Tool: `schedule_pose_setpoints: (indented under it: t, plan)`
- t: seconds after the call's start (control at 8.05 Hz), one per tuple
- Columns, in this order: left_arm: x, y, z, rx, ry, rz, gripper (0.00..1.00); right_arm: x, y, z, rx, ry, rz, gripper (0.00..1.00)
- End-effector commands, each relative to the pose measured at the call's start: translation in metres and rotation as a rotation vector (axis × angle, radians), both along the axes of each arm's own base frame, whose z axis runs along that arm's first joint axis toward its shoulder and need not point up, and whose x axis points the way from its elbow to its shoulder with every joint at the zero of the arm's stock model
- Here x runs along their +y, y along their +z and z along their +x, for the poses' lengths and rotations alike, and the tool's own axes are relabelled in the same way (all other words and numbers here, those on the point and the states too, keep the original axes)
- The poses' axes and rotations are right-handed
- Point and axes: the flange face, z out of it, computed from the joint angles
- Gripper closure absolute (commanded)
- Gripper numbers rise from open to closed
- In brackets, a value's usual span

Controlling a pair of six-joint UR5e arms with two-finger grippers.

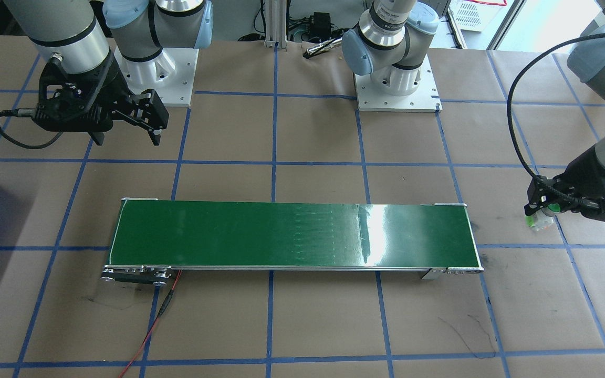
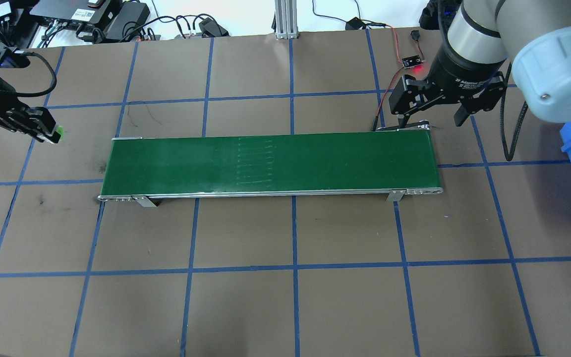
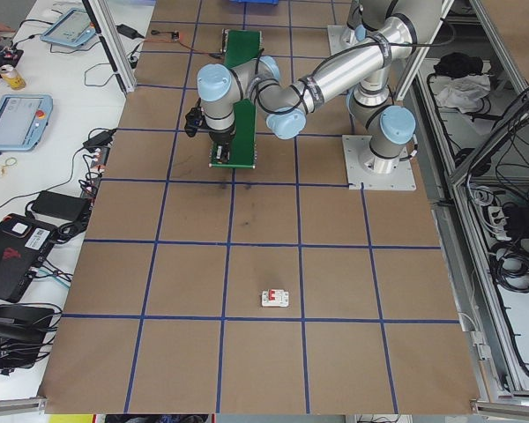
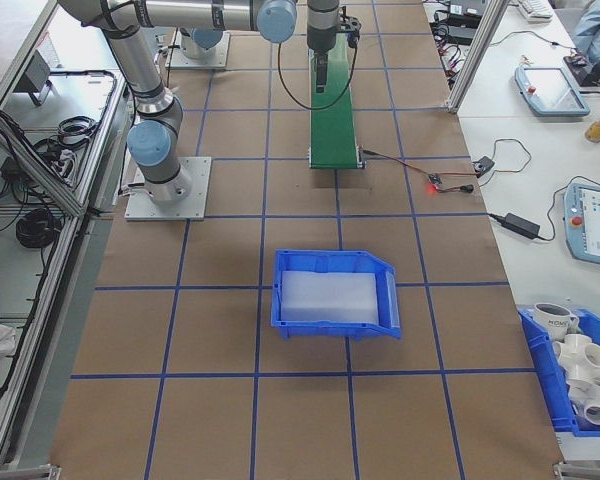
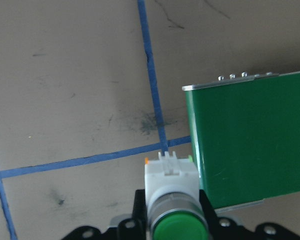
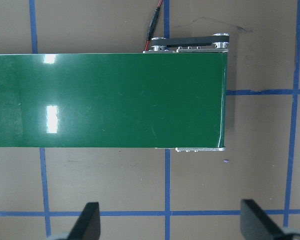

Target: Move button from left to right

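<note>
The button (image 5: 171, 192), with a round green cap on a whitish blocky body, is clamped between the fingers of my left gripper (image 2: 47, 133). It is over the brown paper, just off the left end of the green conveyor belt (image 2: 270, 163). From across the table the button (image 1: 541, 220) shows as a pale lump with a green spot at the gripper's tip. At the belt's other end my right gripper (image 2: 434, 120) hangs high above it, open with nothing between its fingers (image 6: 87, 222).
A blue bin (image 4: 335, 290) with a white liner stands beyond the belt's right end. A white circuit breaker with a red switch (image 3: 276, 298) lies far out on the left side. A small lit circuit board (image 2: 413, 62) and red wire lie near the right gripper.
</note>
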Motion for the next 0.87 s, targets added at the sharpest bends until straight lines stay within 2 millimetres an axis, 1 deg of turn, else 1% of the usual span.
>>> schedule_pose_setpoints:
  t: [0.0, 0.12, 0.37, 0.5, 0.62, 0.75]
  plan:
    - [-0.005, -0.02, -0.04, 0.056, 0.05, 0.022, 1.0, 0.0, 0.0, 0.0, 0.0, 0.0, 0.0, 0.0]
    - [-0.003, -0.03, -0.052, 0.061, 0.061, 0.035, 1.0, 0.0, 0.0, 0.0, 0.001, 0.0, 0.0, 0.0]
    - [0.002, -0.068, -0.064, 0.052, 0.064, 0.034, 1.0, 0.0, 0.0, 0.0, 0.001, -0.002, 0.0, 0.0]
    - [0.007, -0.084, -0.078, 0.049, 0.06, 0.039, 1.0, 0.0, -0.001, 0.0, 0.001, -0.002, 0.001, 0.0]
    - [0.006, -0.088, -0.079, 0.042, 0.059, 0.021, 1.0, 0.0, -0.001, 0.0, 0.001, 0.0, 0.001, 0.0]
    - [0.005, -0.097, -0.084, 0.048, 0.048, 0.036, 1.0, 0.0, -0.001, 0.0, 0.001, 0.0, 0.001, 0.0]
